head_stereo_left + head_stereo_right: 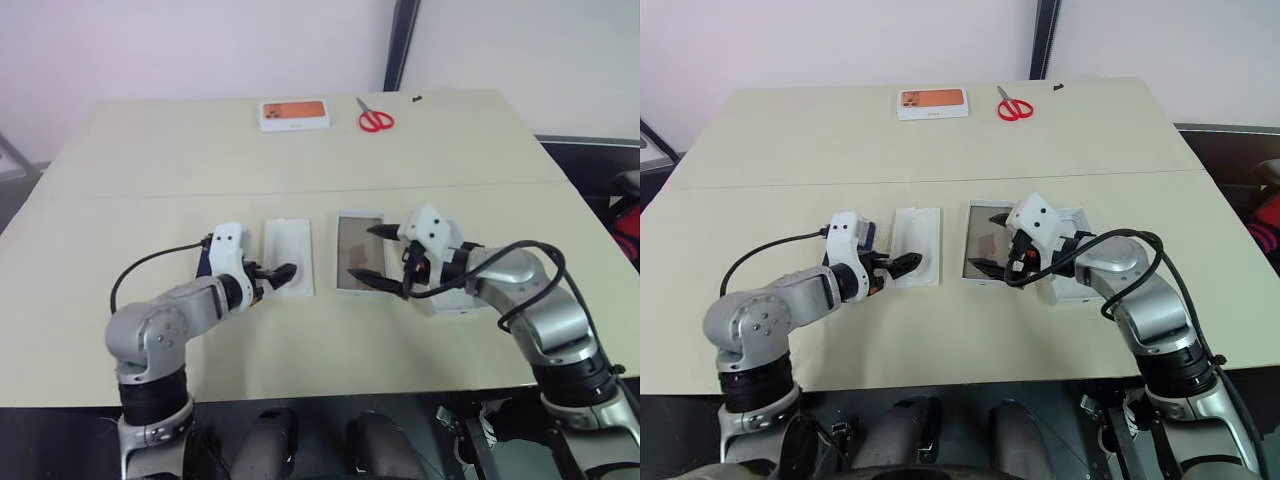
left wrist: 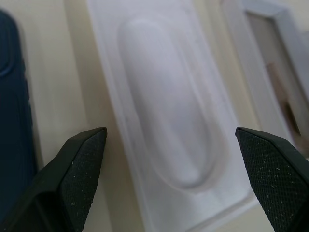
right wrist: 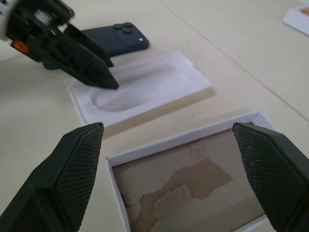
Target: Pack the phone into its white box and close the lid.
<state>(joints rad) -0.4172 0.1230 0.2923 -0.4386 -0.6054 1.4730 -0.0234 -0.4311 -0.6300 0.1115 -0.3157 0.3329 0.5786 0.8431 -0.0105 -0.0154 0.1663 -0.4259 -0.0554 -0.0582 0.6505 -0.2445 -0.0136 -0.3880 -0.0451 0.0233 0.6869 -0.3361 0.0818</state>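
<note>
The dark navy phone [image 3: 120, 38] lies flat on the table, mostly hidden behind my left hand; a blue edge [image 1: 203, 262] peeks out. Beside it lies a white moulded insert [image 1: 288, 250] with an oval recess. My left gripper [image 1: 283, 272] hovers open over the insert's near end, nothing between its fingers. To the right sits the white box [image 1: 341, 252], open, with a brownish floor. My right gripper [image 1: 368, 254] stands open across the box, empty. A white cardboard piece, likely the lid [image 1: 1072, 290], lies under my right forearm, largely covered.
At the table's far edge sit a white box with orange print [image 1: 294, 114] and red scissors [image 1: 376, 120]. A seam [image 1: 150, 192] runs across the table between them and the work area. A black post [image 1: 400, 45] stands behind the table.
</note>
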